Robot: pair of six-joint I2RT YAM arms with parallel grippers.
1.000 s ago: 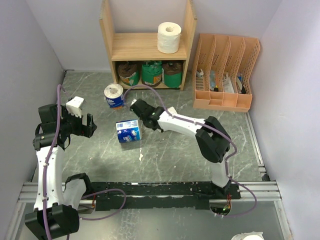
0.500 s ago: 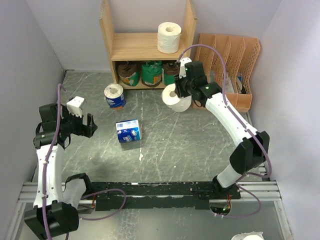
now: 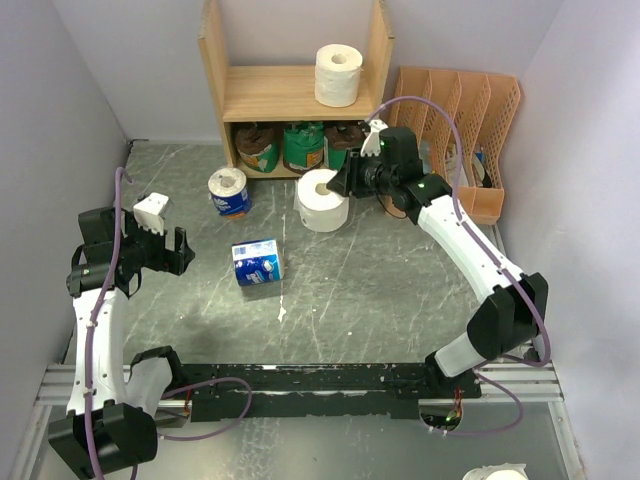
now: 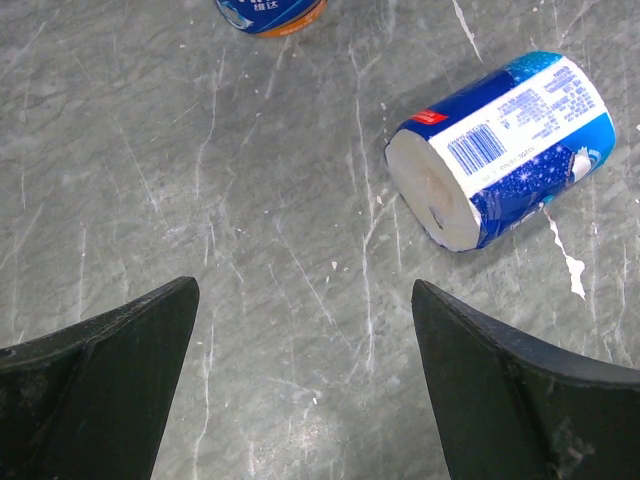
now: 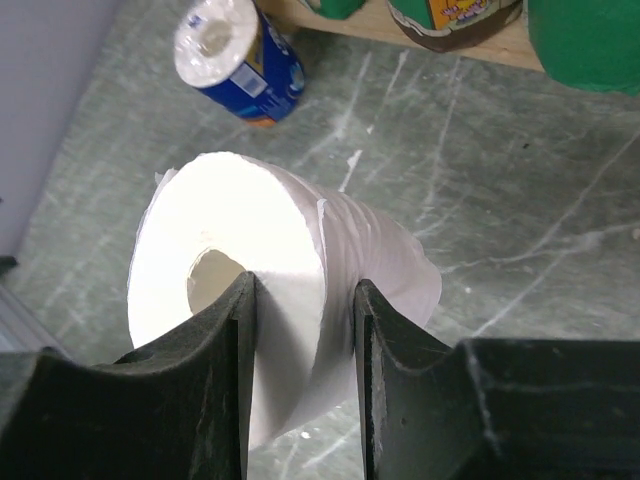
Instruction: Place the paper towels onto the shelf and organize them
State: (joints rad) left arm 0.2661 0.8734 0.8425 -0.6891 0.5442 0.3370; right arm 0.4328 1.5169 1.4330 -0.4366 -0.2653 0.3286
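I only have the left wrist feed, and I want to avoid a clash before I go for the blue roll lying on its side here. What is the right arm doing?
Observer: The right end effector grips a plain white roll by its wall, with one finger in the core, in front of the shelf.
Operator: What is on the top tier?
Observer: A lone white roll stands there, toward the right.
Operator: And the bottom tier?
Observer: Three side by side: a dark brown roll, a green roll and a second green roll partly behind the right arm.
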